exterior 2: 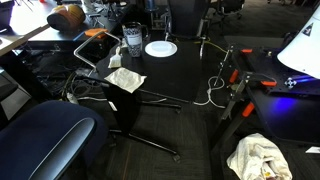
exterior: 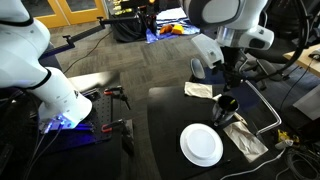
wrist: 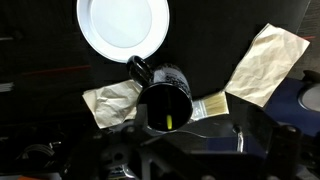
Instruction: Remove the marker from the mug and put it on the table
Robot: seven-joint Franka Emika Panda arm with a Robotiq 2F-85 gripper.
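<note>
The black mug (wrist: 165,92) stands on the black table (wrist: 40,60) just beside the white plate, handle toward the plate. The yellow-green marker (wrist: 170,122) stands inside it; only its tip shows. In the wrist view my gripper (wrist: 186,138) is directly above the mug's near rim, its dark fingers spread apart and holding nothing. In an exterior view the gripper (exterior: 228,91) hangs right over the mug (exterior: 228,104). The mug also shows in an exterior view (exterior 2: 133,40) at the table's far end.
A white plate (wrist: 123,25) lies beside the mug. Crumpled brown paper napkins lie at both sides (wrist: 265,60) (wrist: 110,102). A flat paintbrush (wrist: 208,106) lies next to the mug. A metal rail (exterior: 268,108) runs along the table's edge.
</note>
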